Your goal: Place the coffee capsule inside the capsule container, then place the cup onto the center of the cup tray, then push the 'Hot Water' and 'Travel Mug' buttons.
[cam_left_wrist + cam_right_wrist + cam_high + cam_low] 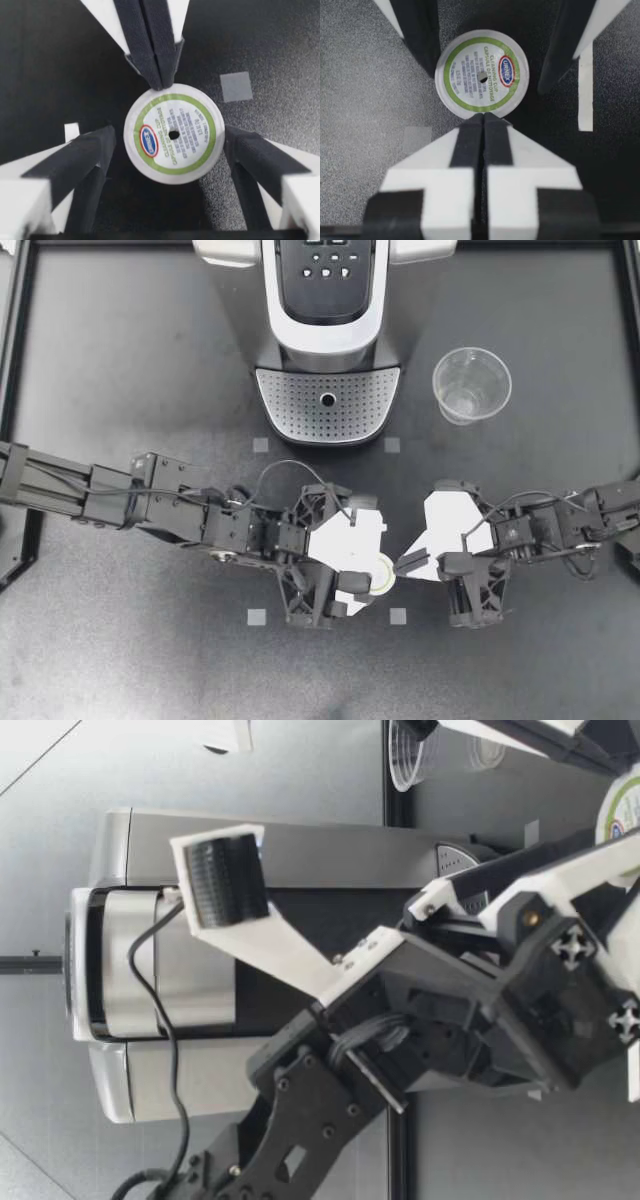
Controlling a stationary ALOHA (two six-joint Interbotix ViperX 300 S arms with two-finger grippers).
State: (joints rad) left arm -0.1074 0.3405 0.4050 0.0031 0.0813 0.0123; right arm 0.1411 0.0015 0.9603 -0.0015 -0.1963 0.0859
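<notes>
Capsule boxed in between both end effectors, mid-bench, in front of the coffee machine (325, 300).

Coffee capsule (385, 578) sits on the bench (120, 360) between the spread fingers of the left end effector (372, 555). That one's released: one pad right by the rim, a sliver of gap at the other, no squeeze. Right end effector (408, 562) is clenched on nothing, tips together & nosing the capsule's rim. Capsule looks light, stiff plastic w/ thin foil lid, centre hole, prob. slick & quick to skid. I'd pinch the side wall from opposite sides, off the foil. Clear plastic cup (471, 383) waits beside the cup tray (327, 405).
</notes>
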